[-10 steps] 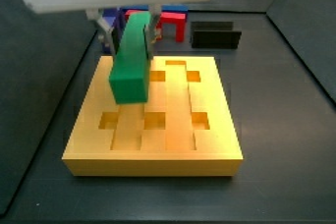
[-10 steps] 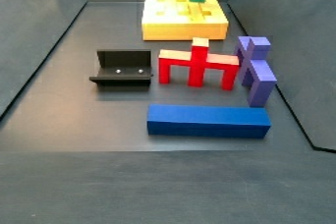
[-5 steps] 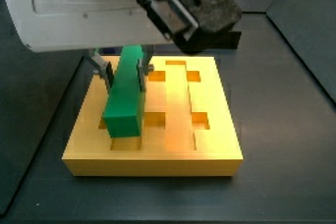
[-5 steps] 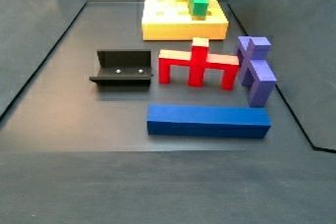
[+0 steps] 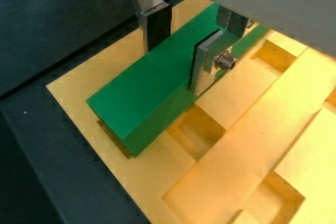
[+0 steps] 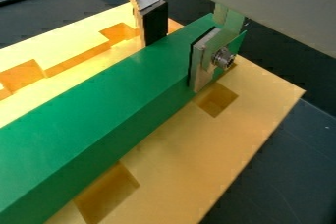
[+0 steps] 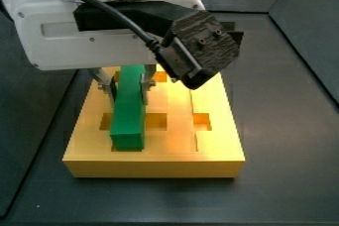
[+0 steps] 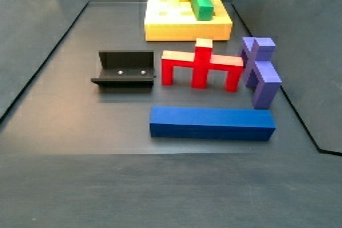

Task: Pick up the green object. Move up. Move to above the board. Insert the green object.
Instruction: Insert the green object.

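One green object is lying along the board, its long axis running with the board's lengthwise grooves; in both wrist views its underside looks to be sitting on or partly in a groove, though how deep it is seated is hard to tell. The gripper is straddling the middle of the bar, jaws clamping its two long sides, with one silver finger pressing flat against the green face. In a side view the bar is reaching from the jaws toward the board's near edge. Judgement: insertion is nearly done; the remaining move is straight down along the groove line, then release. On the bench, the red cross-shaped piece, the blue block and the fixture are standing well apart from the board.
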### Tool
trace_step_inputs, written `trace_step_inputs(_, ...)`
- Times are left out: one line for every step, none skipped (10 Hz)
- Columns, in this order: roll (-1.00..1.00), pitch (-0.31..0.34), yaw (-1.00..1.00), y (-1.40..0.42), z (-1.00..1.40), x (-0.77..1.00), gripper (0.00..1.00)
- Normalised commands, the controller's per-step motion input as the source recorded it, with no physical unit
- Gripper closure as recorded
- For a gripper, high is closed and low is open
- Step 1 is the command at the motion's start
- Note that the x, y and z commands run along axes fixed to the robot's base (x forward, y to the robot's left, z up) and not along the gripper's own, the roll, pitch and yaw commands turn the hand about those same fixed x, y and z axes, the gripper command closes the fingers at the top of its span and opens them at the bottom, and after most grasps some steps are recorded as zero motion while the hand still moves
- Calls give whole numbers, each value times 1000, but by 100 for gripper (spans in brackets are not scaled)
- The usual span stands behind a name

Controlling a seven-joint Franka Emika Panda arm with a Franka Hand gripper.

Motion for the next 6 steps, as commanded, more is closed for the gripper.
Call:
trace_step_inputs(236, 114, 20, -3, -191, 357, 100)
trace_step_inputs(166, 90, 0, -117, -200, 311, 100)
trace_step_inputs(141, 39, -9, -66, -300, 83, 100)
trace_step_inputs(86, 0, 0, -43, -369, 0, 100)
trace_step_inputs(13, 0, -23, 0, -354, -14, 100)
trace_step_inputs(0, 0, -51, 0, -154, -123, 100)
